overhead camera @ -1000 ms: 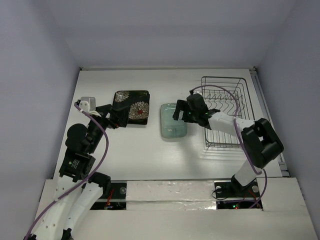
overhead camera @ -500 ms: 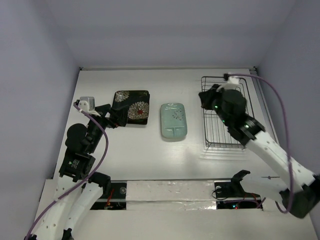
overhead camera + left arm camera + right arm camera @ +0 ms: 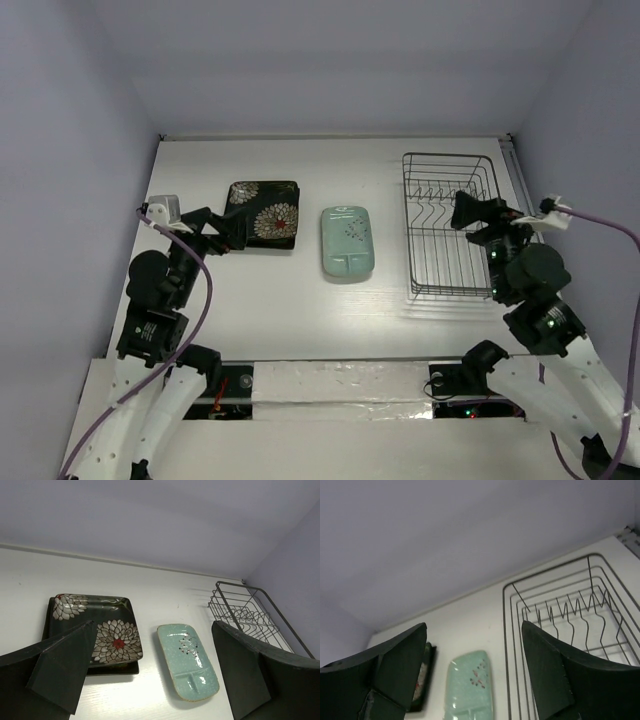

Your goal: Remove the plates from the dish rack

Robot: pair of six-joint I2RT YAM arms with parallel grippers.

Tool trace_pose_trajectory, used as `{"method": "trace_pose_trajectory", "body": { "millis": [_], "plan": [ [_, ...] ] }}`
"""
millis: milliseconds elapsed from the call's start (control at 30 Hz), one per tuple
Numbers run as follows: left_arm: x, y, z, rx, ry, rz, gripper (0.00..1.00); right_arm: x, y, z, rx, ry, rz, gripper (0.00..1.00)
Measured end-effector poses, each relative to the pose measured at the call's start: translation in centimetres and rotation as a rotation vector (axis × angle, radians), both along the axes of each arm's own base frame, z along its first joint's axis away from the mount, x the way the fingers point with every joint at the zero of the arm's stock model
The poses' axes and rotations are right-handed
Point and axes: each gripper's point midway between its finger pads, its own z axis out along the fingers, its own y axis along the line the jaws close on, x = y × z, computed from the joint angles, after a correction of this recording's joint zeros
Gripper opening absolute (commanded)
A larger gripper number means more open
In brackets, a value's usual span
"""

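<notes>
The dish rack (image 3: 448,226) stands at the right of the table with no plates in it; it also shows in the left wrist view (image 3: 250,614) and the right wrist view (image 3: 570,611). The mint-green plate (image 3: 347,240) lies flat on the table left of it. A stack of dark square plates (image 3: 264,212) lies further left, a flower-patterned one on top (image 3: 102,632). The teal-centred plate is not visible. My left gripper (image 3: 216,227) is open and empty at the stack's near-left corner. My right gripper (image 3: 480,214) is open and empty above the rack's right side.
White walls close the table at the back and both sides. A rail (image 3: 520,190) runs along the table's right edge beside the rack. The arm bases stand at the near edge.
My right gripper has left the mint-green plate and swung right, above the rack's right side. The mint plate stays flat on the table. My left gripper has shifted slightly.
</notes>
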Motion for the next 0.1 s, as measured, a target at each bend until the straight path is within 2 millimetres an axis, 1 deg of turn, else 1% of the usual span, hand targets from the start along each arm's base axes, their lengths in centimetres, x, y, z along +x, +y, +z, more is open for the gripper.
{"method": "trace_pose_trajectory", "body": {
  "millis": [67,100],
  "plan": [
    [0.0,0.1,-0.1,0.000,0.001,0.005,0.99,0.6,0.3,-2.4,-0.035,0.055,-0.007,0.82],
    [0.1,0.1,-0.1,0.001,0.002,0.007,0.99,0.7,0.4,-2.9,-0.043,0.068,-0.006,0.82]
  ]
}}
